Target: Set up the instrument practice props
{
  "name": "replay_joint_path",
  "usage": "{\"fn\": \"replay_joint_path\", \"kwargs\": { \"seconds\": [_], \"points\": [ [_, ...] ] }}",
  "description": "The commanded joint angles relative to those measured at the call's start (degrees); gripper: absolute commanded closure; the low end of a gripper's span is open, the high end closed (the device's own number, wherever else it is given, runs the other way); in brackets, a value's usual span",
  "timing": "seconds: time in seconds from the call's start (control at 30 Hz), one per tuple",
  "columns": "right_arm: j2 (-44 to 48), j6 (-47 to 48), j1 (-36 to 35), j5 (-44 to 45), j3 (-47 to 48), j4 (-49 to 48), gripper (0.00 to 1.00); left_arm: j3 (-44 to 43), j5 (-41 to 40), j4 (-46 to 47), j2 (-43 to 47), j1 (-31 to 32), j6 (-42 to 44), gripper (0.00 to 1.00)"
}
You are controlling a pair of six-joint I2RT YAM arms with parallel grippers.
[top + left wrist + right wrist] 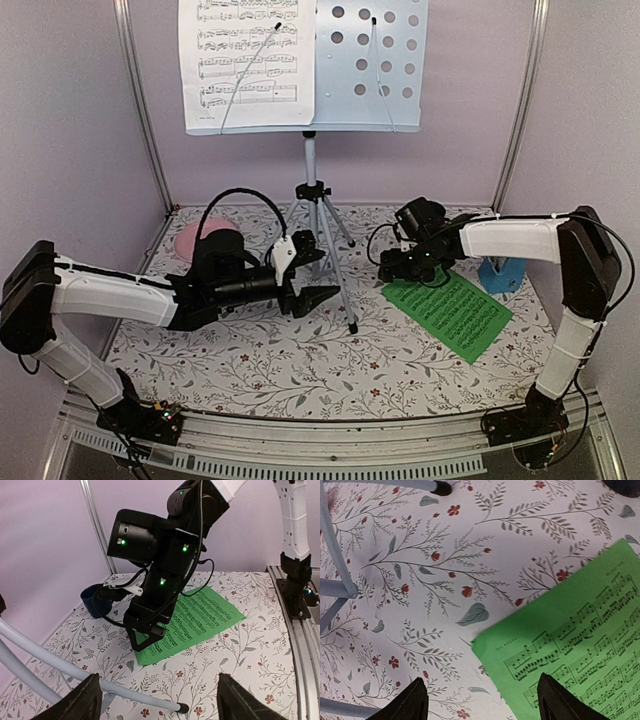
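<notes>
Green page (460, 318) lies flat, long axis diagonal; left gripper (160, 700), right gripper (482, 700) jaws apart.

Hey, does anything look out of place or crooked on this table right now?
The green page lies flat and askew on the tablecloth, while the white page sits on the music stand, whose right half is bare. Nothing looks spilled or damaged.

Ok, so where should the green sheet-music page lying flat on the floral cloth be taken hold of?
Probably at its free corner nearest the silver tripod, coming straight down from above. The green sheet-music page lies flat, so only an edge or corner offers anything to pinch; the open right gripper hangs over that corner.
</notes>
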State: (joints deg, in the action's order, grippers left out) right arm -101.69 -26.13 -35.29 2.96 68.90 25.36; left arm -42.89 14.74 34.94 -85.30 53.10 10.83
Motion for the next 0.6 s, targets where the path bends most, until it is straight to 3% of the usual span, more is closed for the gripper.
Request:
{"fn": "replay_joint_path", "kwargs": {
  "seconds": [0.0,0.2,0.57],
  "points": [
    [-6.2,0.1,-2.8,3.8,5.7,-0.7,0.23,1.6,-2.5,2.1,2.1,0.7,-0.6,0.21],
    [-10.6,-2.7,-4.2,11.3,8.2,0.5,0.25,2.8,-3.2,1.9,4.2,0.7,-0.3,0.2],
    [-18.9,-2.8,-5.3,14.4,13.2,2.6,0.33,3.3,-3.9,0.9,4.8,0.7,0.4,0.2]
  ]
}}
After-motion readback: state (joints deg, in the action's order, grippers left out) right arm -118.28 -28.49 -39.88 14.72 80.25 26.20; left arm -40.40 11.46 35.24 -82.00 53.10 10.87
